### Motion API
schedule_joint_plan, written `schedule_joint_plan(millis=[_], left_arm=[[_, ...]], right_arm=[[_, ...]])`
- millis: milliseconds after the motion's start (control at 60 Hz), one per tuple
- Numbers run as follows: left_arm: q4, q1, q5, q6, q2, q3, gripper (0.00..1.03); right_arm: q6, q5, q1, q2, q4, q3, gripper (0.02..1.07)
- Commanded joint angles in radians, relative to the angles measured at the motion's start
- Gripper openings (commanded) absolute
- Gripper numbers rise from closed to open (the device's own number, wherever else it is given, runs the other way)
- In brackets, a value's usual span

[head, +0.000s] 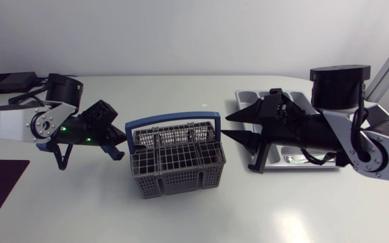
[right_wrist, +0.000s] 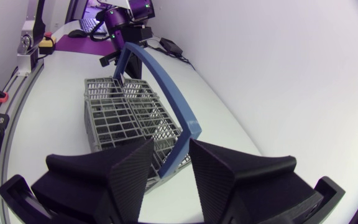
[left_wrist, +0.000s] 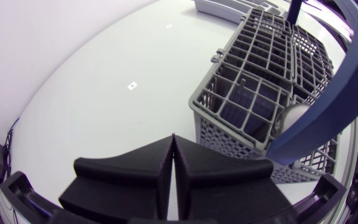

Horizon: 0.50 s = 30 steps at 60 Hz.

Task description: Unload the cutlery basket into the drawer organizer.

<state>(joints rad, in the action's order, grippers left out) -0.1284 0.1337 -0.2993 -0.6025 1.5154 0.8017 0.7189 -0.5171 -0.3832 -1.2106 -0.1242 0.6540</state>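
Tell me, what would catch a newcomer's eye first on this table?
A grey wire cutlery basket with a blue arched handle stands mid-table. It is flanked on both sides: the left pincer is closed beside it, and the right pincer gapes open close to the handle's end. Further right lies the pale drawer organizer.

no readable text, labels or numbers anywhere

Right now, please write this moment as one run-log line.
left claw: shut, empty, beside basket | right claw: open, empty, beside basket | basket: handle up | organizer: right of basket
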Motion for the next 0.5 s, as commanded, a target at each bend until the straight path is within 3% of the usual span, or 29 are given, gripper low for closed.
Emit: schedule_joint_plan(millis=[0, 267, 483], left_arm=[[0.007, 0.003, -0.012, 0.013, -0.017, -0.033, 0.03], [0.004, -0.005, -0.040, 0.021, -0.100, -0.064, 0.04], [0.007, -0.006, -0.054, 0.023, -0.146, -0.125, 0.23]], right_arm=[[0.022, 0.029, -0.033, 0.019, 0.024, -0.042, 0.50], [0.020, 0.169, -0.207, 0.017, 0.029, -0.030, 0.54], [0.022, 0.328, -0.382, -0.150, -0.089, 0.036, 0.59]])
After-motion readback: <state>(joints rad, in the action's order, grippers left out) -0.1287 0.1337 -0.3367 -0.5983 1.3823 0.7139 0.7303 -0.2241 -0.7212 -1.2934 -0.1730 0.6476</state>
